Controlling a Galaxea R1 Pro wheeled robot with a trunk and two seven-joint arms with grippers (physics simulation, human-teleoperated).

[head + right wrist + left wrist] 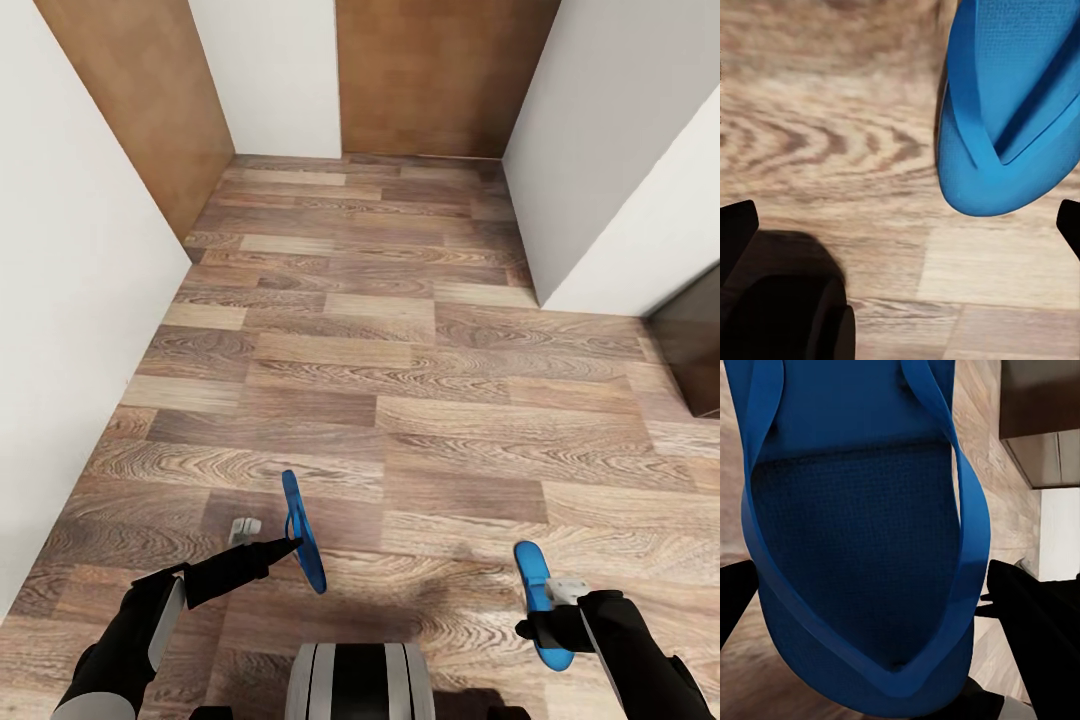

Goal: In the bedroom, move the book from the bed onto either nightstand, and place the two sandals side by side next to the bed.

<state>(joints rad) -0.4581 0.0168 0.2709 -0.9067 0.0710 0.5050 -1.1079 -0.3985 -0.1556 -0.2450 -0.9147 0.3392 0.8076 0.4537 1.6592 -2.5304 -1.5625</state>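
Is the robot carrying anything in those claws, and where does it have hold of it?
Only the left gripper carries a bright blue flat flip-flop. The left gripper pinches its sandal at the edge, mid-length; the right gripper is empty.

Pretty much all blue flip-flop [862,555] up close here, textured footbed facing the camera with the thin thong straps [967,502] curving down to meet near the toe end. The dark fingers [1035,615] sit on either side of it. Behind there's wood-plank floor [979,412], plus a white wall [1059,529] and brown wooden panel [1039,397].
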